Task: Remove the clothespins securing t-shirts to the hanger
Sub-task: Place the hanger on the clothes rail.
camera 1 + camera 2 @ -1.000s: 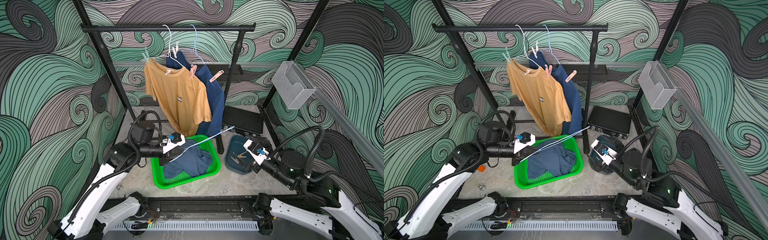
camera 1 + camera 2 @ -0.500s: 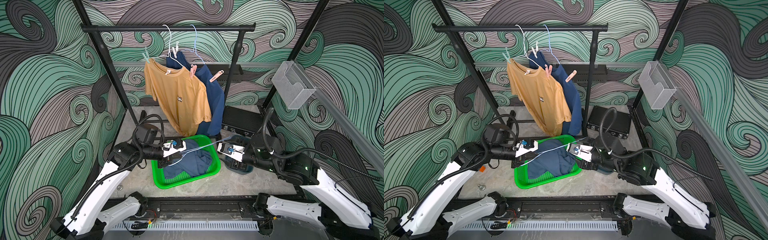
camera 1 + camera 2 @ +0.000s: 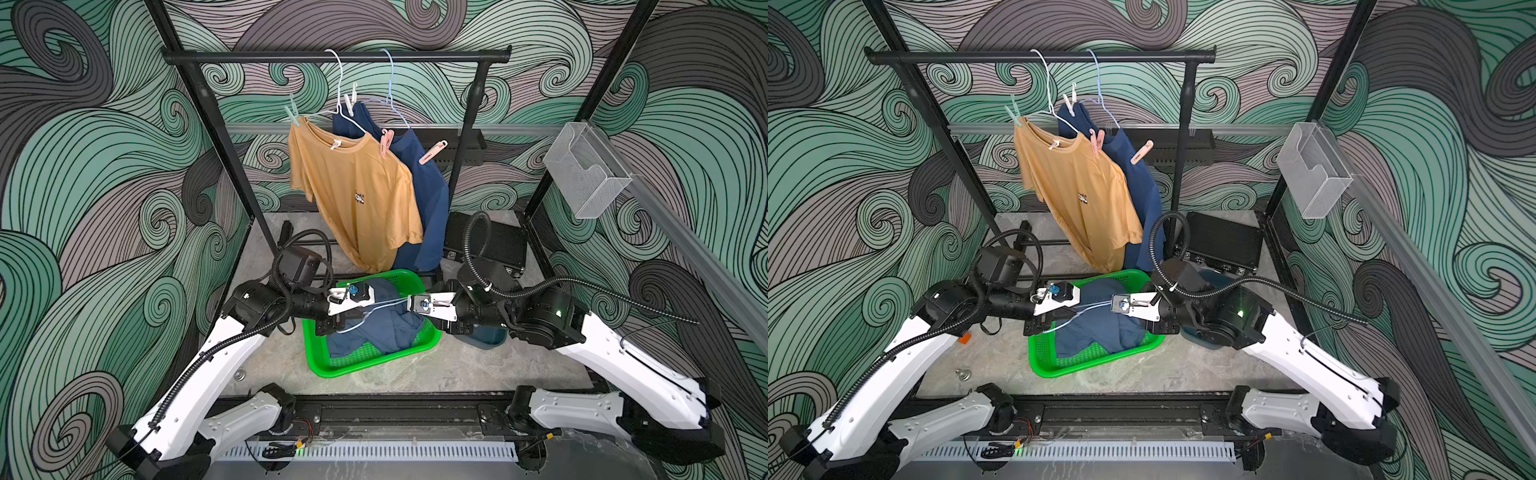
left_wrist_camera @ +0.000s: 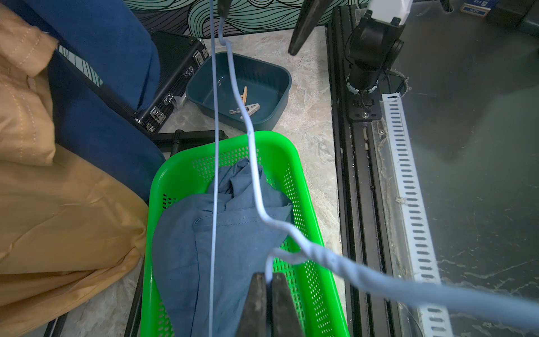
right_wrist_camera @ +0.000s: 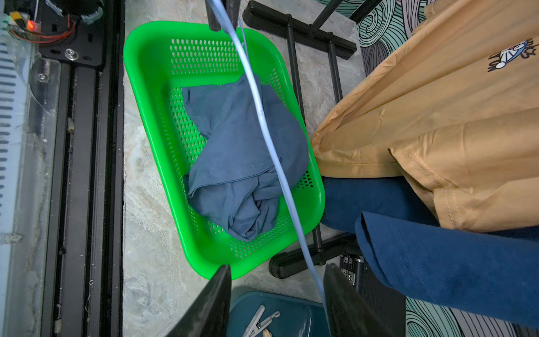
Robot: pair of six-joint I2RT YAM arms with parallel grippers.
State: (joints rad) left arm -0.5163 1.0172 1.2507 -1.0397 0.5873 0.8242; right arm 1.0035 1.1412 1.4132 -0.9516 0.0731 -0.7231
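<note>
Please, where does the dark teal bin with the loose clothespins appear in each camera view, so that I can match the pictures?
In a top view: the dark teal bin is right of centre, mostly hidden under the right arm.
In a top view: the bin is again under that arm; only its edges show.
Left wrist: the bin is fully visible beyond the basket, with clothespins inside.
Right wrist: the bin shows between the jaws, partly out of frame.
Shared landmark: the green basket beside it.

Both top views looked down from high on the near side toward the far rack [image 3: 332, 56] — wrist cameras hung close, sharing the green basket [image 4: 280, 143] and t-shirts [image 4: 58, 218].
</note>
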